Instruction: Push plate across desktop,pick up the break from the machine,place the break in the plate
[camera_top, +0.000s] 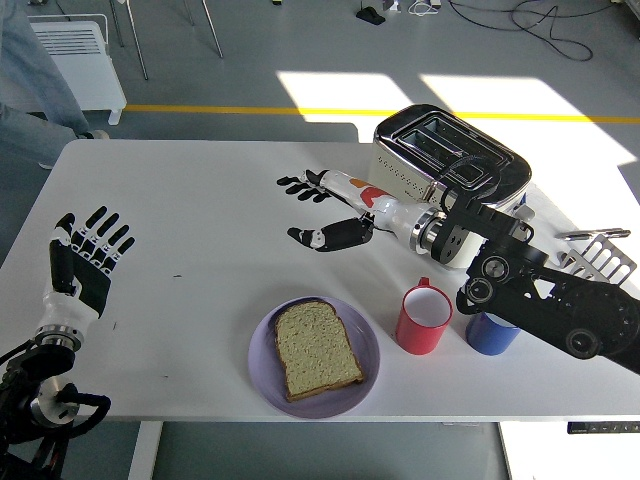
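Note:
A slice of bread lies flat on the purple plate near the table's front edge. My right hand hovers above the table's middle, well behind the plate, with its fingers spread and holding nothing. The cream toaster stands at the back right, its slots showing no bread. At the left edge of the table my left hand is held up with fingers spread, far from the plate.
A red mug and a blue cup stand right of the plate, under my right forearm. A metal toast rack sits at the far right. A person's legs are at the top left.

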